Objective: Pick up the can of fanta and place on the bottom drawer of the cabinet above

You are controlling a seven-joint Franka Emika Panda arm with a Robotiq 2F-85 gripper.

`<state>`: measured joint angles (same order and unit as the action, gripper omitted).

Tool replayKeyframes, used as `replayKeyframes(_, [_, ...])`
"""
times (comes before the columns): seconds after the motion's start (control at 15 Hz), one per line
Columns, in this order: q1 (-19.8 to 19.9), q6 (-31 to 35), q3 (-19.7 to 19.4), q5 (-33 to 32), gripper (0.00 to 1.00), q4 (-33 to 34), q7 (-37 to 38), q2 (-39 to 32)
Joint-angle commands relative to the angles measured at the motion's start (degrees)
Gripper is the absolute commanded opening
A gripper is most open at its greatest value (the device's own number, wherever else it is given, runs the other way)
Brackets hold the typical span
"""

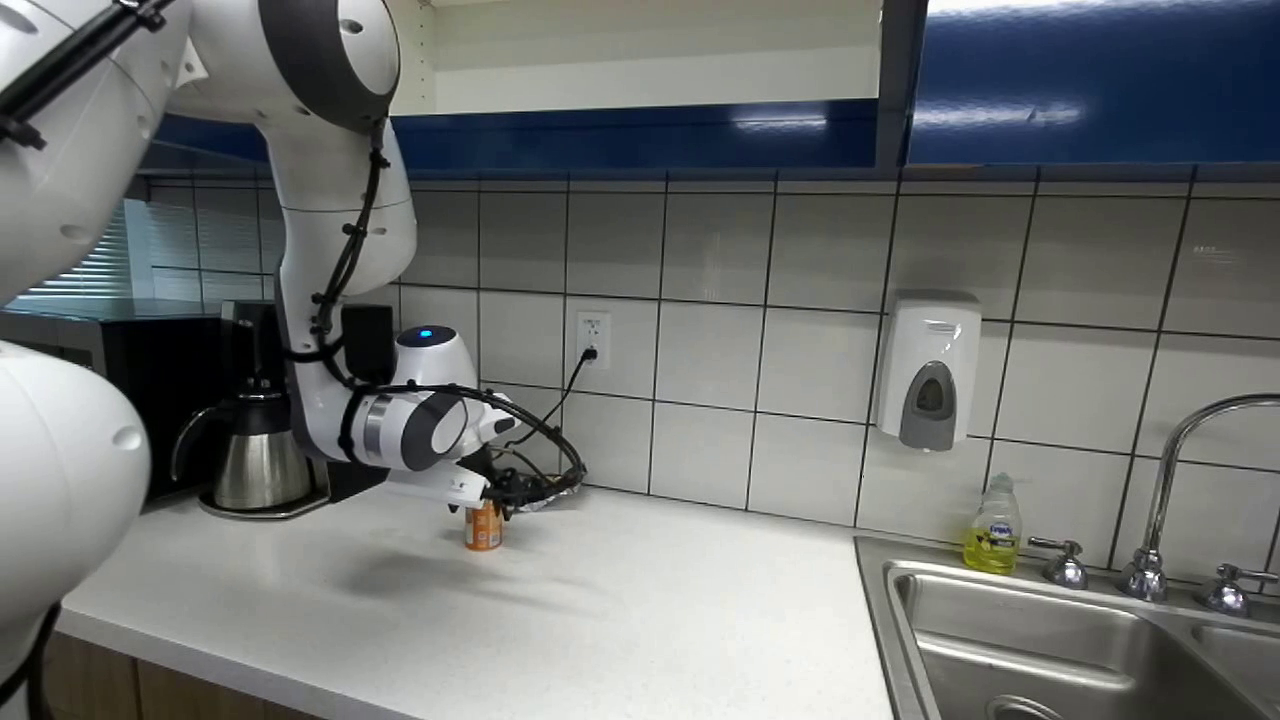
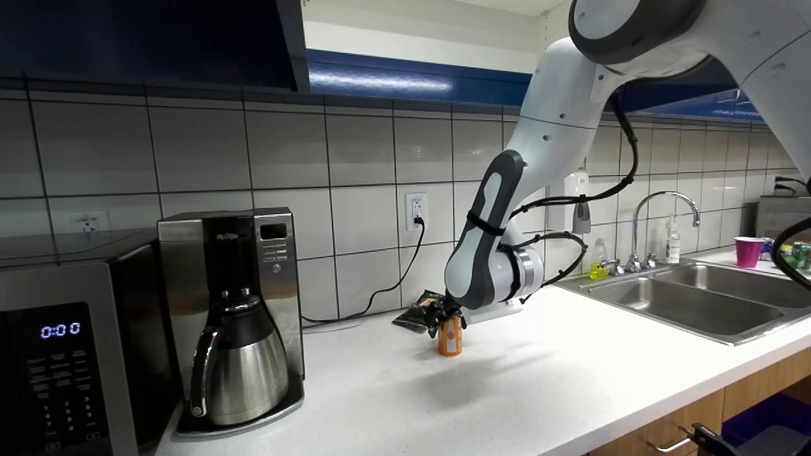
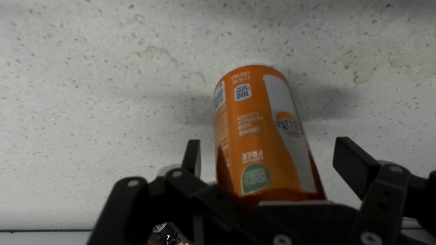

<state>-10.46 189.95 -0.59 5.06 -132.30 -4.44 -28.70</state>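
closest to the lens in the wrist view you have your gripper [image 3: 272,160], its black fingers [image 3: 356,163] spread apart, one on each side of the can [image 3: 262,136], with a strip of counter [image 3: 102,112] showing between each finger and the orange metal. you aren't gripping anything. the gripper hides the top of the can there, and the lettering on it reads upside down to you. in both exterior views the can stands upright on the white counter, with your gripper at its upper end. just behind it, toward the tiled wall [image 2: 364,149], you can see a dark snack bag [image 2: 415,315] in an exterior view. higher up, a black plug [image 2: 419,221] sits in the outlet [image 2: 413,204]. your arm [image 1: 345,230] reaches down past the blue cabinet [image 1: 640,135], whose cream inside shows above its blue lower edge. farther along the counter you've got a coffee maker [image 2: 279,285] with a steel pot [image 2: 253,373] in it, and beside that a microwave [image 2: 101,342] reading 0:00. well apart on the opposite side is a steel sink [image 1: 893,640], with a dish soap bottle [image 1: 993,535] at its back edge near the faucet [image 1: 1163,490], and a soap dispenser [image 1: 930,365] on the wall above.
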Motion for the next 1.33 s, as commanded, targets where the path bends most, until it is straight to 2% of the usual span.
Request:
replayKeyframes(0.0, [-1.19, 1.16, -1.20, -1.11, 0.76, 1.48, 1.79, -1.27])
replayKeyframes(0.07, [-1.26, 1.24, -1.24, -0.99, 0.74, 1.62, 1.92, -1.33])
replayKeyframes(0.33, [-0.78, 1.13, -0.77, -1.21, 0.42, 2.11, 1.82, -1.41])
replayKeyframes(0.4, [-0.57, 1.21, -0.59, -1.25, 0.39, 2.20, 1.81, -1.38])
replayKeyframes(0.67, [-0.76, 0.15, -0.89, -0.75, 0.38, 2.17, 2.35, -0.70])
replayKeyframes(1.27, [-2.46, -7.70, -1.81, -0.69, 0.38, -0.83, 4.66, 7.32])
